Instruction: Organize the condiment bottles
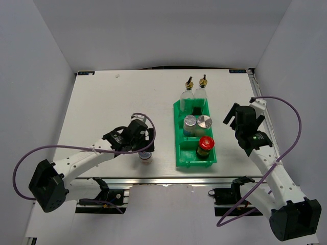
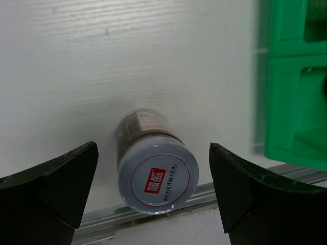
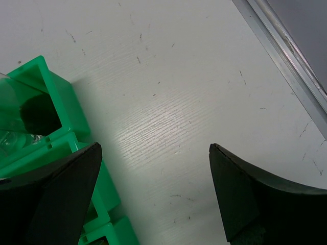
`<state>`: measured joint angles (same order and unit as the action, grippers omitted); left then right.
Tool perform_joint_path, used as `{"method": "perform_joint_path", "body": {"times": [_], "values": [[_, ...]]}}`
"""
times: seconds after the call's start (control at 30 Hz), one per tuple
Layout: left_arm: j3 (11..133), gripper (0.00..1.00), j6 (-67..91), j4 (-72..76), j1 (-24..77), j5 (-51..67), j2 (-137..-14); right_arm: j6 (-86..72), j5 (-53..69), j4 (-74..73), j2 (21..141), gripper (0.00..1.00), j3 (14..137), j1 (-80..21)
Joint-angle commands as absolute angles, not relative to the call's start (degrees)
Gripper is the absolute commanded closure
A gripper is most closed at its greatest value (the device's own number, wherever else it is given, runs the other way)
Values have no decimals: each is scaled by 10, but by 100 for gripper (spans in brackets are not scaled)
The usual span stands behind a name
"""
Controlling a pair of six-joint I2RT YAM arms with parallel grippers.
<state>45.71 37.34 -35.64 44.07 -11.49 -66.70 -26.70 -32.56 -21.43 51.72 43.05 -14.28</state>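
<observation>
**Five in, one to go**

Green bin [image 1: 178, 148] holds both glass pourer bottles [image 1: 188, 93], two silver-lidded jars [image 1: 190, 123] and the red-capped jar [image 1: 206, 145]. The last jar [image 2: 156, 173] stands on the bench [image 1: 112, 102] near the front edge, with the left tool [image 2: 153, 153] spread either side, not touching. The right tool [image 3: 155, 148] is spread too, beside the bin

Tall clear glass bottles [image 1: 187, 92] [image 1: 202, 90] with pourer spouts: two, both in bin compartment farthest from either gripper.
Silver-lidded jars: three. Two [image 1: 190, 123] [image 1: 204, 122] side by side in middle compartment; one [image 2: 156, 171] on table [image 1: 107, 102], directly under left gripper [image 2: 153, 153], between its fingers.
Red-capped jar [image 1: 205, 145]: one, in remaining end compartment, nearer front edge than right gripper [image 3: 156, 148].
Bottles and jars together: six.
Green bin [image 1: 180, 153]: one, three compartments, just left of right gripper.
Grippers: two.
Purple cables [image 1: 30, 153] [image 1: 291, 109]: two, one per arm.
</observation>
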Motion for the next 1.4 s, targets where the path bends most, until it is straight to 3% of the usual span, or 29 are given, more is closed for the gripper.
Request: {"method": "perform_joint_path", "body": {"times": [0.0, 0.17, 0.3, 0.63, 0.67, 0.77, 1.0, 1.37], "values": [[473, 2, 359, -363, 474, -109, -685, -254, -316, -183, 509, 10, 424, -140], [494, 4, 353, -392, 497, -146, -710, -252, -316, -185, 507, 11, 425, -139], [505, 18, 352, -416, 513, -156, -723, -251, -316, -183, 505, 11, 423, -139], [557, 69, 339, -456, 534, -187, -751, -249, -315, -185, 503, 11, 423, -134], [566, 81, 336, -461, 534, -192, -750, -250, -315, -183, 502, 11, 421, -134], [607, 100, 326, -452, 536, -214, -744, -250, -313, -183, 501, 11, 421, -133], [631, 100, 280, -304, 554, -135, -725, -247, -309, -182, 497, 11, 417, -128], [727, 100, 213, -274, 622, -78, -817, -243, -286, -168, 499, 11, 410, -122]]}}
